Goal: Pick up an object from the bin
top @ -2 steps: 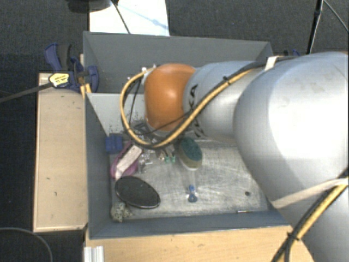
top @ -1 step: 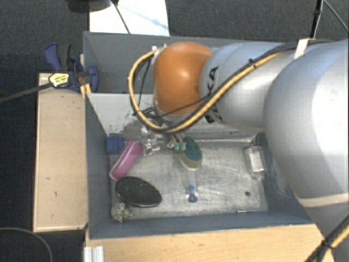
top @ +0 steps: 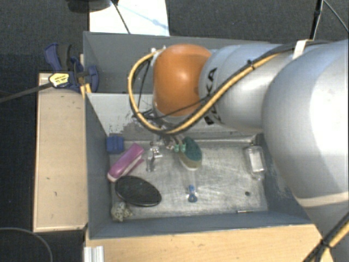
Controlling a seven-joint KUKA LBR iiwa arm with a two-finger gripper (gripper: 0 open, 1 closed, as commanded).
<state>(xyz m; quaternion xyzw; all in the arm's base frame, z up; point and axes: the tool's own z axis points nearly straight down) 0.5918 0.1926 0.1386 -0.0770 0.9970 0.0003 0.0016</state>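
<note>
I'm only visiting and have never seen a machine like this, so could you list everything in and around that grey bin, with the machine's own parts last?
Bin: one, grey metal, centre of view.
Small block: one, blue, far-left floor.
Long rounded thing: one, pink-purple, just below the block.
Flat oval thing: one, black, near left.
Speckled lump: one, pale mottled, near-left corner.
Round thing: one, green, centre.
Tiny piece: one, blue, near centre.
Clear piece: one, see-through, right side.
Gripper: one, metal, between pink-purple and green things.
Wrist cover: one, orange.
Arm: one, silver, from right.
</note>
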